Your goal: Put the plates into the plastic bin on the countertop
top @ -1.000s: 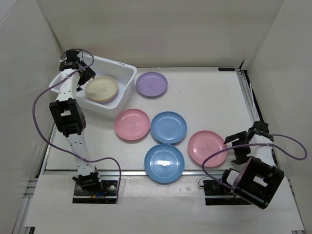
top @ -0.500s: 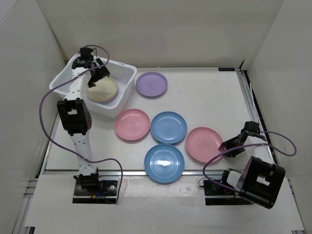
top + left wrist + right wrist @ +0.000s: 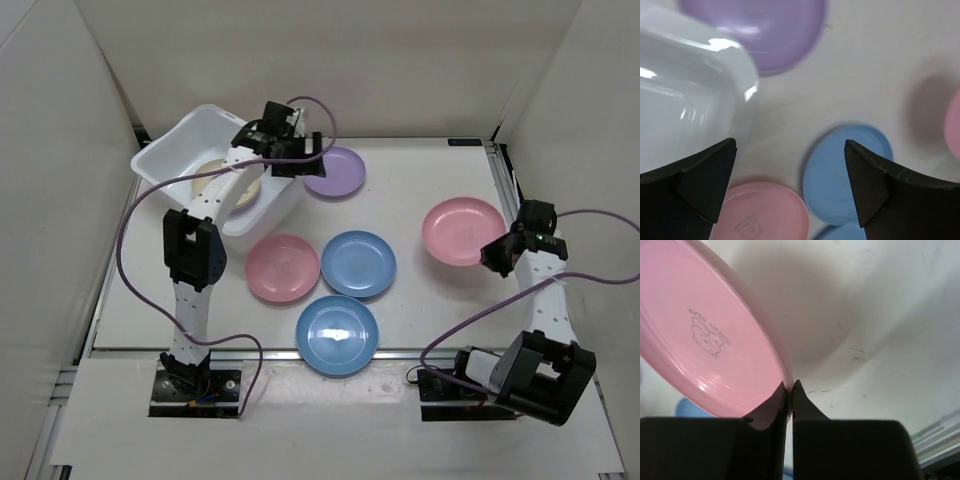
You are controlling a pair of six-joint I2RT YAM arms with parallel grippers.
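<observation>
Right wrist view: my right gripper (image 3: 790, 387) clamps 1 pink plate (image 3: 705, 340) by the rim; I'd carry it level, leftward to the plastic bin (image 3: 180, 145). Left gripper (image 3: 790, 150) gapes, empty.

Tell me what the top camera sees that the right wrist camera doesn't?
Only the top camera shows the plastic bin, the purple plate, the flat pink plate and the left gripper. Only the right wrist camera shows the little bear print on the held pink plate. Both show that held pink plate, the right gripper pinching its rim, and the countertop.
</observation>
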